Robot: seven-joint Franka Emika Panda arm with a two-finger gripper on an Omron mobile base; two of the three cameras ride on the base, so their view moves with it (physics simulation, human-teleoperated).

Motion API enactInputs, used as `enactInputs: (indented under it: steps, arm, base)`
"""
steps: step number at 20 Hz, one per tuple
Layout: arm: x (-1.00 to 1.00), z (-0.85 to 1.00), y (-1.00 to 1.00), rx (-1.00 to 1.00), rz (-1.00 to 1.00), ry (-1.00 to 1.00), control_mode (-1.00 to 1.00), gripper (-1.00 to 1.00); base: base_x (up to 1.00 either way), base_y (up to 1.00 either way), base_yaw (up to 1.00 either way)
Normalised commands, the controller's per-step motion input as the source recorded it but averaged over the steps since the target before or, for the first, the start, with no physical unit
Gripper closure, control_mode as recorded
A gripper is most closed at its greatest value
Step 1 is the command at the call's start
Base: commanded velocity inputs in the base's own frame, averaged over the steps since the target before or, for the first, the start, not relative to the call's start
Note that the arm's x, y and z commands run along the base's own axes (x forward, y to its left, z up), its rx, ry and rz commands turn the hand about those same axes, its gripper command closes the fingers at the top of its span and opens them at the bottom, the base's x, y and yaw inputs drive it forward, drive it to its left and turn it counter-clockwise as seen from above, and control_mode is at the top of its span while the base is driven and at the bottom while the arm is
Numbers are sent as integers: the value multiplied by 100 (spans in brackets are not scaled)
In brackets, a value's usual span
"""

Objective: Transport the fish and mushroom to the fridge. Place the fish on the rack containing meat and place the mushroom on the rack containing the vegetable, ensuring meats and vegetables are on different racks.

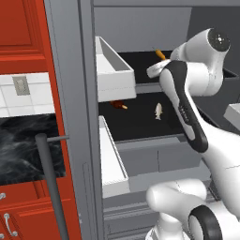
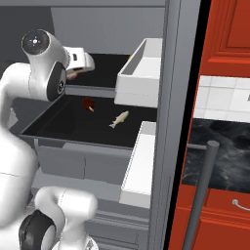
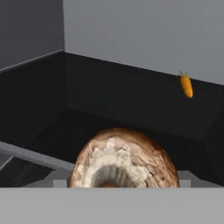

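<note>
The fridge (image 1: 70, 93) stands open. My gripper (image 1: 157, 69) (image 2: 80, 61) reaches in at the front edge of the higher black shelf (image 3: 109, 96), shut on the brown mushroom (image 3: 124, 159), which looms close in the hand view. The orange carrot (image 3: 186, 85) (image 1: 161, 54) lies at the back of that shelf. On the lower black shelf (image 1: 136, 124) (image 2: 73, 122) lie the pale fish (image 1: 158, 111) (image 2: 119, 118) and, further back, the dark red meat (image 1: 118, 105) (image 2: 88, 103). My fingertips show at either side of the mushroom.
White door bins (image 1: 112, 70) (image 2: 141, 73) hang beside the shelves, with a lower bin (image 1: 110, 159) (image 2: 139, 161) beneath. Grey drawers (image 1: 154, 159) sit under the lower shelf. Red cabinets (image 1: 23, 28) and a long bar handle (image 1: 49, 178) flank the fridge.
</note>
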Motion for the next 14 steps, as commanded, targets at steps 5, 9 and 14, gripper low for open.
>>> enactInputs:
  steps: [5,9,14]
  arm:
    - [98,-27,0,0,0,4,-100,100]
    - [85,-44,0,1,0,5,-100,100]
    - [80,-49,0,3,0,7,-100,100]
  base:
    - [0,0,0]
    - [0,0,0]
    - [0,0,0]
